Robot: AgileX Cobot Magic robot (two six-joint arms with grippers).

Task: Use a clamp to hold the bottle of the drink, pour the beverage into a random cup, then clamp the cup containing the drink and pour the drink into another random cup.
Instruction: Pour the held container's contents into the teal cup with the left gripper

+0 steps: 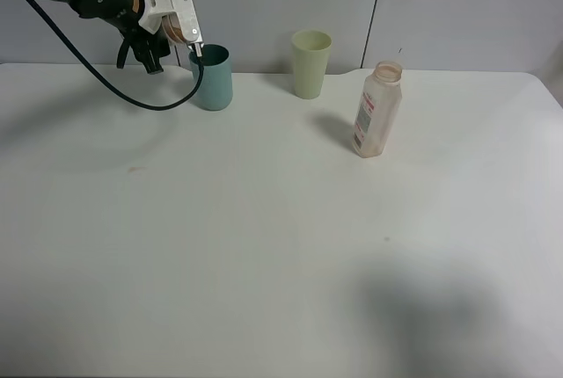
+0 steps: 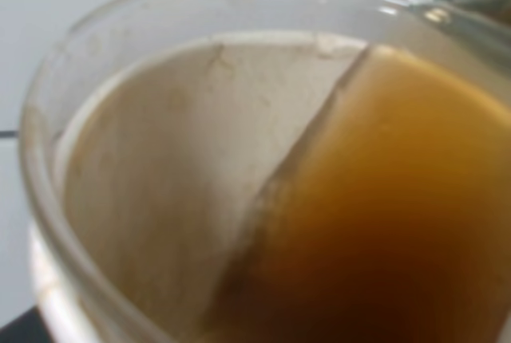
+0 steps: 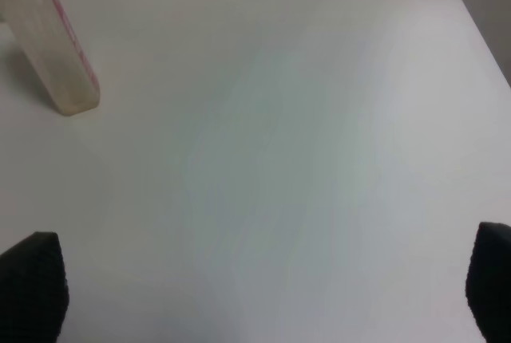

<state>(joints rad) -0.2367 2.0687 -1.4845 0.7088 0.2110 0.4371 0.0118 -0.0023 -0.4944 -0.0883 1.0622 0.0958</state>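
Left wrist view: L gripper (image 1: 180, 33) clamps cup (image 2: 239, 159), tea (image 2: 383, 215) tilted toward teal tumbler (image 1: 212, 77); light, slippery; R pincer wide, empty.

Tilted cup (image 2: 160, 199) of brown tea (image 2: 383, 215) over teal tumbler (image 1: 214, 79), bottle (image 1: 377, 111) upright

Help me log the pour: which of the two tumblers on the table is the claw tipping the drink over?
The dark teal tumbler at the back left; the pale yellow-green tumbler stands apart, unattended.
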